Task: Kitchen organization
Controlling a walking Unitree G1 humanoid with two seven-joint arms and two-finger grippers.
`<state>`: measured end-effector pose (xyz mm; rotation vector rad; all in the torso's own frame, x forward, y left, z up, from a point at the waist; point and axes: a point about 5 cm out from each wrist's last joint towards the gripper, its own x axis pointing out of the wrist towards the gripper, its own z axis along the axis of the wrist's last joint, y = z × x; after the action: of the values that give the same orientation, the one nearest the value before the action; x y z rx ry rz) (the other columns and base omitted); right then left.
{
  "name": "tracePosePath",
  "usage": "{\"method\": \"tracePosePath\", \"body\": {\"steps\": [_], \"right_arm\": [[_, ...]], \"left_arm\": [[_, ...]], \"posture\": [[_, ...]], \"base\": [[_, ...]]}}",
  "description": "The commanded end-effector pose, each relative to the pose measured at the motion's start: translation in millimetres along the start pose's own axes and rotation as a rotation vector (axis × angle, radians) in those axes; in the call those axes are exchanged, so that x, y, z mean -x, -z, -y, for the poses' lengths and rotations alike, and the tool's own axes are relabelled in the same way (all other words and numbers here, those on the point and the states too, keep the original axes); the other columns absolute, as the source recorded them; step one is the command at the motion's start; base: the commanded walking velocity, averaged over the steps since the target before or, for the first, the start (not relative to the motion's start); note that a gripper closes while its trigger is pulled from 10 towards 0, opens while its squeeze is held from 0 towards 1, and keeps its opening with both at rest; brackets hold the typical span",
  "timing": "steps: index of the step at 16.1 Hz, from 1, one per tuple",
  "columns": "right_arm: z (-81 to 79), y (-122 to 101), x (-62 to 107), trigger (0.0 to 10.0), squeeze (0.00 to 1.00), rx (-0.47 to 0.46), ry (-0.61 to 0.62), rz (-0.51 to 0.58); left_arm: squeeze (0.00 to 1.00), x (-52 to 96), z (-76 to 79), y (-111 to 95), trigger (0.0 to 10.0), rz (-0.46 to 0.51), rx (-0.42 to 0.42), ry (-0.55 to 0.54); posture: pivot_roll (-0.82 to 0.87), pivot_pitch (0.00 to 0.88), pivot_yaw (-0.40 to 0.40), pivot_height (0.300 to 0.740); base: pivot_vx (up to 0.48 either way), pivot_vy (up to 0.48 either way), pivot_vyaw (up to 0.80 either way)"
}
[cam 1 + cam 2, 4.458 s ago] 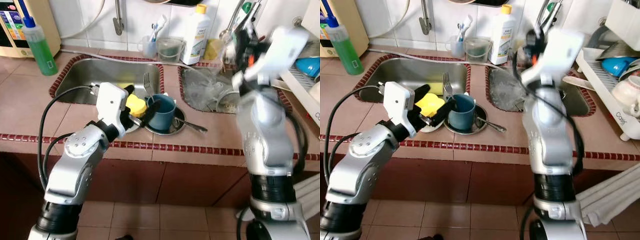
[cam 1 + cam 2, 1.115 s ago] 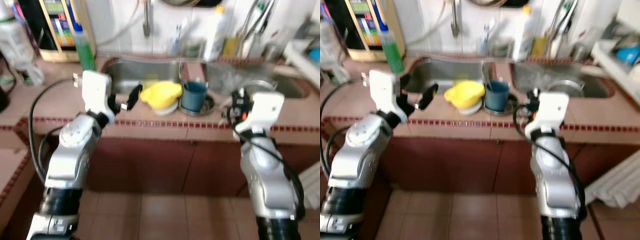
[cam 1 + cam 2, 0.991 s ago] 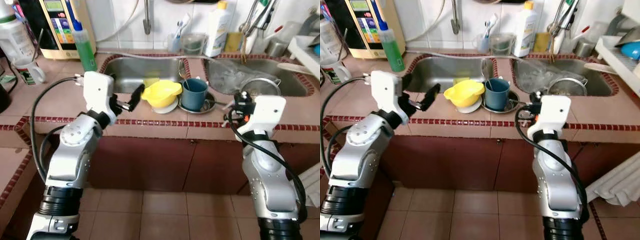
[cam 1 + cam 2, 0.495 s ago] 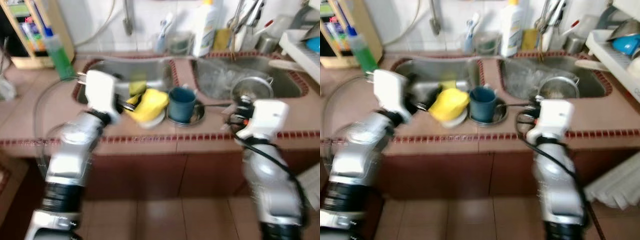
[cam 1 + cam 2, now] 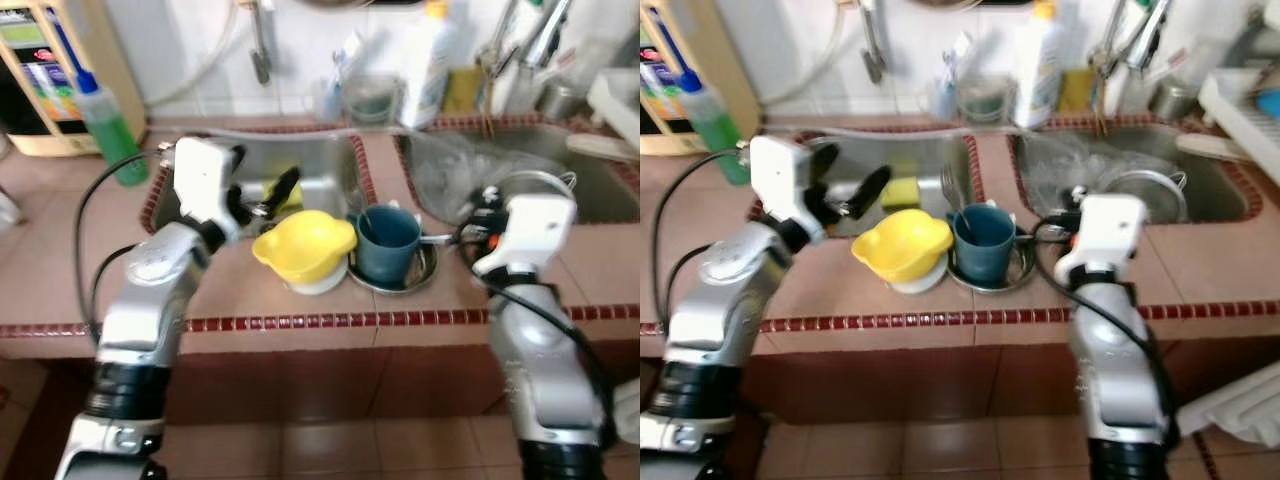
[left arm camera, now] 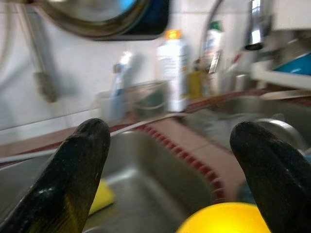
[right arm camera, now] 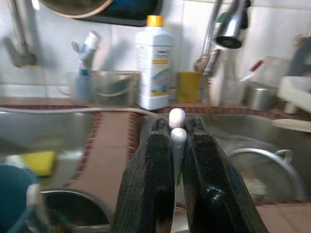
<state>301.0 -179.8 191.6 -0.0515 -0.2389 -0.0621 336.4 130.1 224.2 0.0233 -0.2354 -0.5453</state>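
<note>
A yellow bowl [image 5: 305,245] rests on a white dish at the counter's front. Beside it a blue cup [image 5: 388,243] stands on a metal saucer [image 5: 425,272], with a fork [image 5: 950,186] upright at the cup's far side. My left gripper [image 5: 262,180] hangs open over the left sink [image 5: 325,170], just behind the yellow bowl and touching nothing. A yellow sponge [image 5: 902,190] lies in that sink. My right gripper [image 5: 1065,222] hovers to the right of the cup, and its fingers [image 7: 150,174] are shut on a small white round-tipped piece [image 7: 176,127].
A green soap bottle [image 5: 105,125] stands at the back left, and a white bottle [image 5: 425,65] stands against the tiled wall. The right sink holds a metal pot [image 5: 530,185] under a tap [image 7: 228,24]. A dish rack [image 5: 1240,100] sits at far right.
The camera has closed in on the counter. The left gripper now sits a little farther back over the sink, still open. The right gripper stays shut on the white piece.
</note>
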Motion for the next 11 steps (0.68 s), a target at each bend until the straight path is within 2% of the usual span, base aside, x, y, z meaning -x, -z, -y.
{"method": "tracePosePath", "body": {"steps": [1,11], "right_arm": [[-2.8,-0.9,0.7,10.0,0.0,-0.004,-0.013,-0.001],[0.9,-42.2,-4.7,10.0,0.0,-0.008,-0.034,0.115]], "left_arm": [[0.0,4.9,-7.2,-1.7,10.0,0.003,-0.009,-0.021],[0.0,5.1,-5.5,-1.7,10.0,0.011,0.009,-0.006]], "posture": [[-0.09,0.081,0.015,0.74],[-0.11,0.073,0.011,0.74]], "base": [[0.0,0.0,0.0],[0.0,0.0,0.0]]}}
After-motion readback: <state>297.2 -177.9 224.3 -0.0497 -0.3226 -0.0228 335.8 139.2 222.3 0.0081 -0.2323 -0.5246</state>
